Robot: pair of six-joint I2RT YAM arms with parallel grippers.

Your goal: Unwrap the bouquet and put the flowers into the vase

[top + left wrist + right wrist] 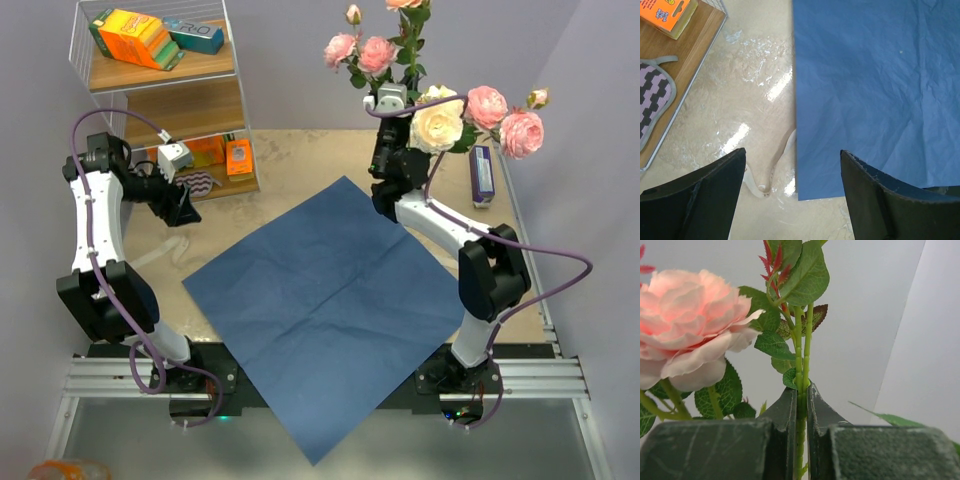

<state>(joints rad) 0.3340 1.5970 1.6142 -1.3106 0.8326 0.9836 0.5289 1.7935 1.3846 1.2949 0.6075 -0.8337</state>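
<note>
Right claw (pixel 801 392) is clamped on the thin green stems (pixel 801 347) of the flowers (pixel 440 122), which stand upright above the far right of the counter (pixel 290 160) (pink and cream blooms fan out over the arm). Left claw (pixel 792 152) has its fingers wide apart and holds nothing. It hangs above the left edge of the blue paper (pixel 325 300), which lies spread flat. A beige ribbon (pixel 771 175) lies loose beside that edge.

Pale grey walls (pixel 290 60) far and right. Beige glossy table (pixel 300 160) with light glare. Far left, a wire-framed wooden shelf (pixel 190 108) holds an orange box (pixel 140 38) and a striped pot holder (pixel 652 95).
</note>
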